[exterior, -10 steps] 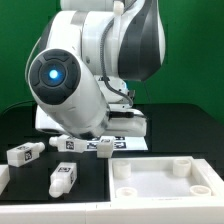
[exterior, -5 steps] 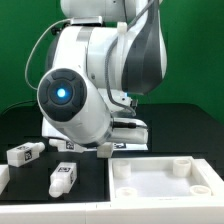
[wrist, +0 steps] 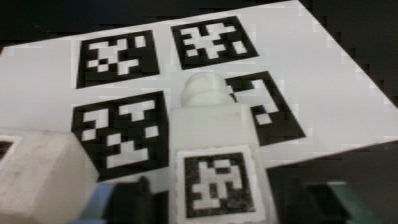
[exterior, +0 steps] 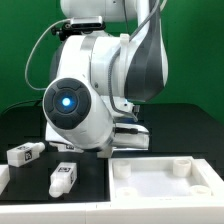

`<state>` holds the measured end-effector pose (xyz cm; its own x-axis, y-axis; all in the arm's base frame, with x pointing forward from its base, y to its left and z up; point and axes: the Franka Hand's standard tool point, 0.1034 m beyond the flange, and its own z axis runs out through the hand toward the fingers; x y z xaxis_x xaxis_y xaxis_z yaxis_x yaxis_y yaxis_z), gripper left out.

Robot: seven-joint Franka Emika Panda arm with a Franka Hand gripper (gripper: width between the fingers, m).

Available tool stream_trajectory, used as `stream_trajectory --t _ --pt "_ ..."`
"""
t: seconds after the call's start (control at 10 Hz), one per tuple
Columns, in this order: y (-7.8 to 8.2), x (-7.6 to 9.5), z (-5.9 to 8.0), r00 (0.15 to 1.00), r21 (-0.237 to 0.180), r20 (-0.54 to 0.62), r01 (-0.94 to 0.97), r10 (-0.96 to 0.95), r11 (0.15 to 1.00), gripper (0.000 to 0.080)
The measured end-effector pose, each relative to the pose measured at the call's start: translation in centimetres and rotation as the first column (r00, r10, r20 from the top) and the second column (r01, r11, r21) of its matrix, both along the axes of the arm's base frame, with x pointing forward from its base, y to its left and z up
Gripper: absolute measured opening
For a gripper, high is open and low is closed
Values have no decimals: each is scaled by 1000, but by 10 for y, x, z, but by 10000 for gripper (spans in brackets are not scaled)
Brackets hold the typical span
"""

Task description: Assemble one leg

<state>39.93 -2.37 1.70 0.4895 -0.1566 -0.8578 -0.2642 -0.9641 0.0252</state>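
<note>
We see a big white and grey robot arm [exterior: 100,90] filling the middle of the exterior view, with a round blue light glowing on one joint. It leans over a black counter [exterior: 20,125].

A large flat white square piece [exterior: 160,195] with a raised rim and corner holes lies at the counter's front corner on the exterior view's right. The marker board [exterior: 135,132], thin and white, lies flat toward the back edge, about midway along it, and is partly hidden by the arm.

In the wrist view we find the gripper [wrist: 228,208] hanging over that board. Its two dark fingers [wrist: 134,205] stand on either side of the leg [wrist: 205,130], close to its sides. They are closing but do not grip it yet, and the leg still rests on the board.

The leg is a short, chunky white post. It has a black-and-white square tag on its thick end by the fingers, and its narrower, rounded end points away from them, between the board's tags.

Another leg [exterior: 22,154] lies near the counter's edge at the exterior view's left. A third leg [exterior: 63,178] lies by the front edge. A fourth leg [exterior: 62,146] shows only in part beside the arm.
</note>
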Motion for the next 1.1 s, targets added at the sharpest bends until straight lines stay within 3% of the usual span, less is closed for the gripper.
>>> stream_trajectory --t 0.1,0.3,0.4,0.6,0.7,0.8,0.9,1.0,1.1 --pt "0 0 0 1000 0 0 0 0 1000 281" --pt "3 3 2 1000 1 7 -4 4 1000 281" --pt "16 16 20 998 11 54 -26 25 1000 281" --pt "43 46 78 992 44 113 -63 57 997 281" --pt "49 68 90 968 38 241 -86 74 996 281" --pt "49 70 89 935 22 347 -92 79 996 282" --pt "43 59 76 919 -9 386 -85 82 996 282" --pt "43 65 70 892 -29 444 -83 87 996 282" --pt "44 71 75 855 -43 511 -81 91 996 282"
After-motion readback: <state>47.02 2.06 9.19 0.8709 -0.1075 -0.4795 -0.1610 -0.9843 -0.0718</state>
